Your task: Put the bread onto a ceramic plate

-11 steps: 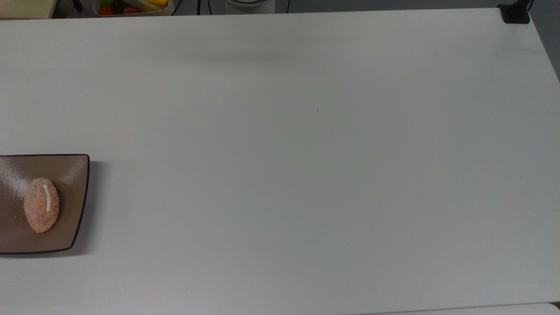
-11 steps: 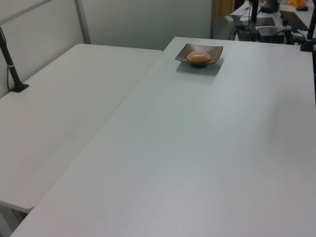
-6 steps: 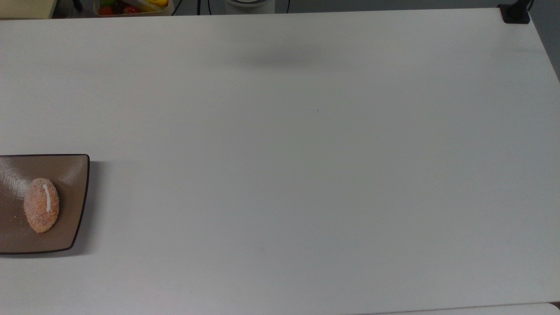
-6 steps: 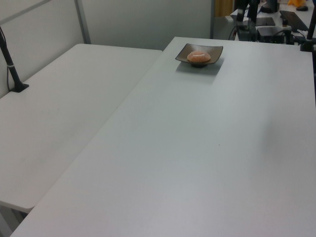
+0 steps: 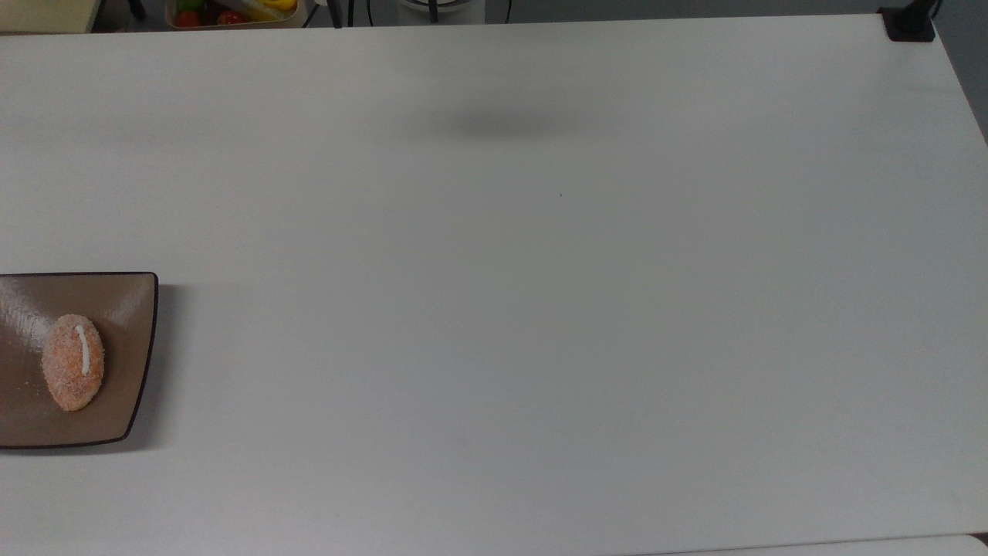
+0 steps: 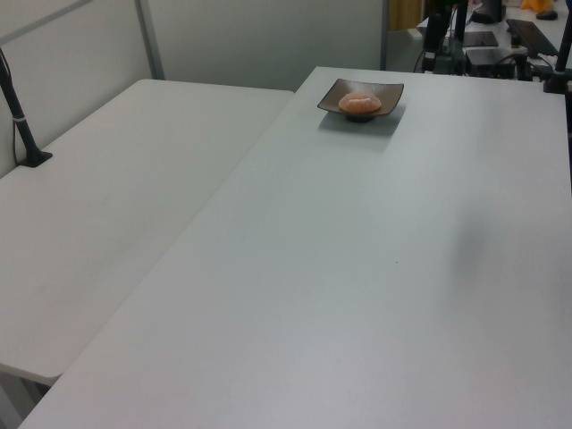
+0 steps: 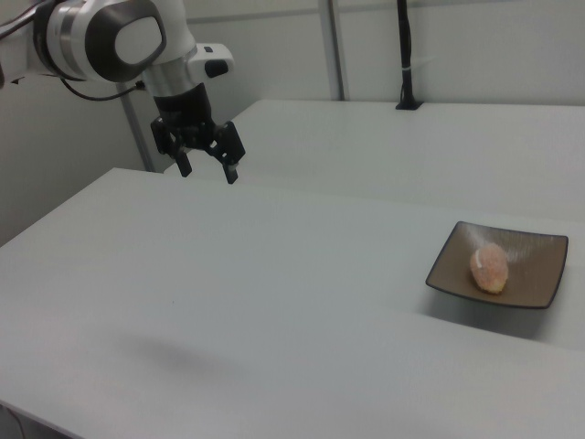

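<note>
a big white table takes most of the room, and a second white table stands against it on the left view's left. behind them are pale grey walls with a metal post. a black pole stands on a clamp at the far table's edge. the light is soft and even.

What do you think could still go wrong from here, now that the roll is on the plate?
The bread rests near the middle of the ceramic plate, but a knock might still roll it off. The plate sits near the table's edge in the left view, so a nudge could push it over. The gripper, jaws open, hangs far away, so risk is low.
</note>
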Controlling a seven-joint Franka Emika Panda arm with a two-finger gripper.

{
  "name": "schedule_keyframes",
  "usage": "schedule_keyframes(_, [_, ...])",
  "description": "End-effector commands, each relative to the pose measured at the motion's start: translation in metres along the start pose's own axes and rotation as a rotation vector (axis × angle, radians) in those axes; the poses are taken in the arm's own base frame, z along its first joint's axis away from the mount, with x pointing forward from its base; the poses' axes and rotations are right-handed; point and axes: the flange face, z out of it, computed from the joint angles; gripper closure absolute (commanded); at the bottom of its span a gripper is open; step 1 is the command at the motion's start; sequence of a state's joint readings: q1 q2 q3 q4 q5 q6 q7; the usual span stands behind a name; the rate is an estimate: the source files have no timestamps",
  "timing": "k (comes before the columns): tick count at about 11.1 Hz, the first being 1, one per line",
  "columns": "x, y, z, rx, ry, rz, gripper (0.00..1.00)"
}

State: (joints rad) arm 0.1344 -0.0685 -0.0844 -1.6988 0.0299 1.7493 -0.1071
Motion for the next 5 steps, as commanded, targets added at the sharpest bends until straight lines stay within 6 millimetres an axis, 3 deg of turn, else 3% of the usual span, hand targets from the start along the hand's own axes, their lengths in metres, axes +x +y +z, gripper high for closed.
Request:
schedule_keyframes(1, [-0.0062,0.0054,-0.0015,-0.007,0.028,-0.065,0.00])
schedule_keyframes(5, [-0.0077,0.0103,-0.0045,-0.006,0.030,-0.055,0.00])
